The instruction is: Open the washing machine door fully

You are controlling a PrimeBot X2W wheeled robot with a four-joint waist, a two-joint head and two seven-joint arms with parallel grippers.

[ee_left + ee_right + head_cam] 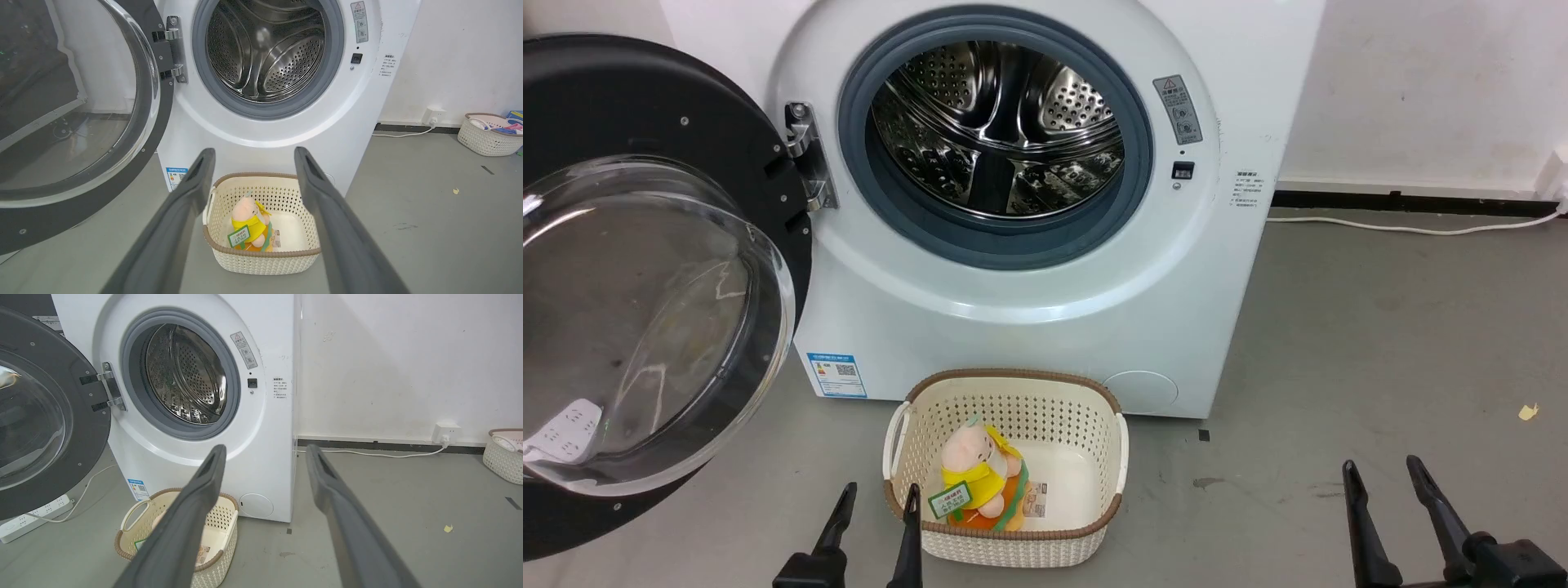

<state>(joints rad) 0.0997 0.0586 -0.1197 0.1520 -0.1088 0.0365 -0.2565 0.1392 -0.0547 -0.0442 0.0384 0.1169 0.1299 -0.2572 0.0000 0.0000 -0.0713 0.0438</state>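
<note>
Glossy black and swung wide on its hinge, the washing machine door (645, 106) stands ahead and to the left of the left gripper (880, 490) in the head view. It is well apart from the gripper, and its clear glass bowl bulges outward. The washing machine (1029, 318) stands ahead of both grippers, its steel drum (996, 131) exposed. The left gripper's fingers are parted and empty, near a cream basket (1013, 377) that holds a plush toy (980, 478). The right gripper (1381, 464), also parted and empty, hovers over bare floor.

In the left wrist view the fingers spread wide with nothing between them. The basket sits beyond their tips, and the door is off to their left.

In the right wrist view the fingers gape, empty. The machine lies ahead and left, the door is further left, and a white power strip (24, 522) lies on the floor beneath it.
</note>
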